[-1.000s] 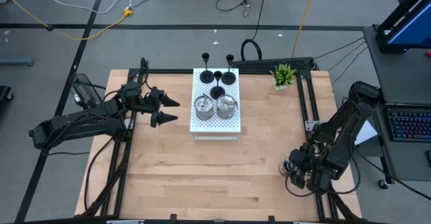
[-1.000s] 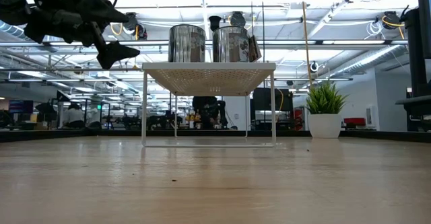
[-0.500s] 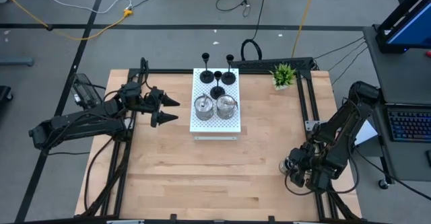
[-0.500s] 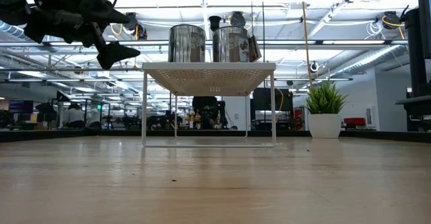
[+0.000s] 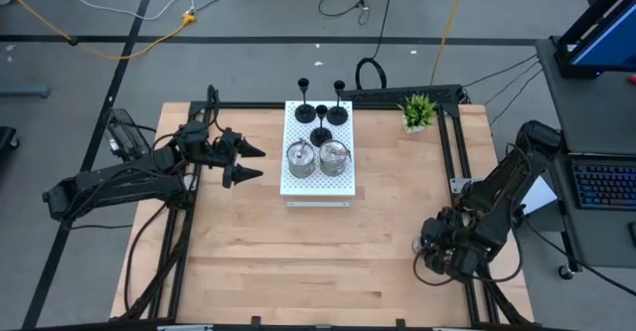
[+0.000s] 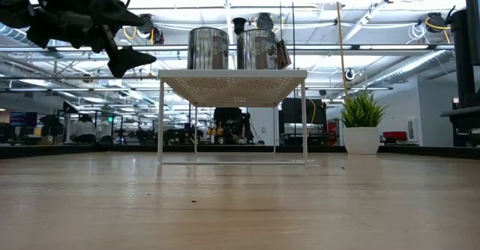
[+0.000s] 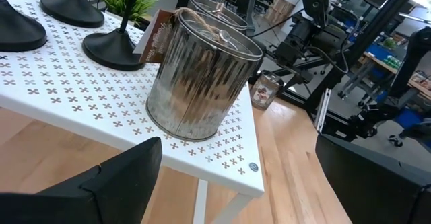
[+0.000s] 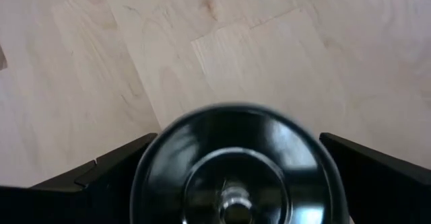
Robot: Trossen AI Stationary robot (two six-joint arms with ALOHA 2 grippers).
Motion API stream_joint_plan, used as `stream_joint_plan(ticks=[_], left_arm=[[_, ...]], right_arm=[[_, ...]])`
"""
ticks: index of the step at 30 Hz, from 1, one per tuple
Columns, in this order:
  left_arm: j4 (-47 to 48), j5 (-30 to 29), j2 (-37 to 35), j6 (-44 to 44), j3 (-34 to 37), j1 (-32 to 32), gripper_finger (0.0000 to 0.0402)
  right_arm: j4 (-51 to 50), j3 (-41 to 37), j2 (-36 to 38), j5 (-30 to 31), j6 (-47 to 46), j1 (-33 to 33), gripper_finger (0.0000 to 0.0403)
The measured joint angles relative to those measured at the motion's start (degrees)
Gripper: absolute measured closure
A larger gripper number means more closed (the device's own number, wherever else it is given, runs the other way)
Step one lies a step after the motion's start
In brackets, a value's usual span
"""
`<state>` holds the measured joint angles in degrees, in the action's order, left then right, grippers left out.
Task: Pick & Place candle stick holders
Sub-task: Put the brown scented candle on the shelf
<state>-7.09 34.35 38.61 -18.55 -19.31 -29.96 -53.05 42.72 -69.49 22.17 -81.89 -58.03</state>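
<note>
A white perforated board [image 5: 318, 184] stands at the table's far middle. Three black candle stick holders [image 5: 320, 135] and two silver-glass ones [image 5: 301, 156] rest on it by their bases. My left gripper [image 5: 260, 164] hovers open just left of the board, a little above its top; the nearer silver holder [image 7: 199, 83] is in front of it. Near the table's right front, a third round holder [image 8: 236, 163] sits on the table [image 7: 263, 91]. My right gripper [image 5: 434, 256] points down over it, open, one finger on each side. My right gripper comes at the round holder from above, with its fingers [image 8: 101, 177] level with the holder's rim [image 8: 145, 170] on two opposite sides. Whether they touch it I cannot tell.
A small green potted plant [image 5: 418, 110] stands at the far right corner. Bare wood lies across the table's near half [image 5: 298, 261]. A black frame rail [image 5: 467, 172] runs along the right edge beside the right arm.
</note>
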Motion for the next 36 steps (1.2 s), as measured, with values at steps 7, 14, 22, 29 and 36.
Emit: stream_joint_plan(ticks=[7, 14, 22, 29, 36], left_arm=[[0.0, 0.0, 0.0, -1.0, 0.0, 0.0, 0.0002], [0.0, 0.0, 0.0, -0.7, 0.0, 0.0, 0.0002], [0.0, 0.0, 0.0, -0.7, 0.0, 0.0, 0.0002], [0.0, 0.0, 0.0, -0.7, 0.0, 0.0, 0.0002], [0.0, 0.0, 0.0, -0.7, 0.0, 0.0, 0.0002]], right_arm=[[0.7, 0.0, 0.0, -2.9, 3.6, 1.8, 0.0003], [1.0, 0.0, 0.0, -2.9, 3.7, 3.3, 0.0003], [1.0, 0.0, 0.0, -5.7, 5.9, 5.1, 0.0012], [1.0, 0.0, 0.0, -7.4, 6.3, 6.0, 0.0023], [1.0, 0.0, 0.0, -7.5, 6.2, 6.0, 0.0037]])
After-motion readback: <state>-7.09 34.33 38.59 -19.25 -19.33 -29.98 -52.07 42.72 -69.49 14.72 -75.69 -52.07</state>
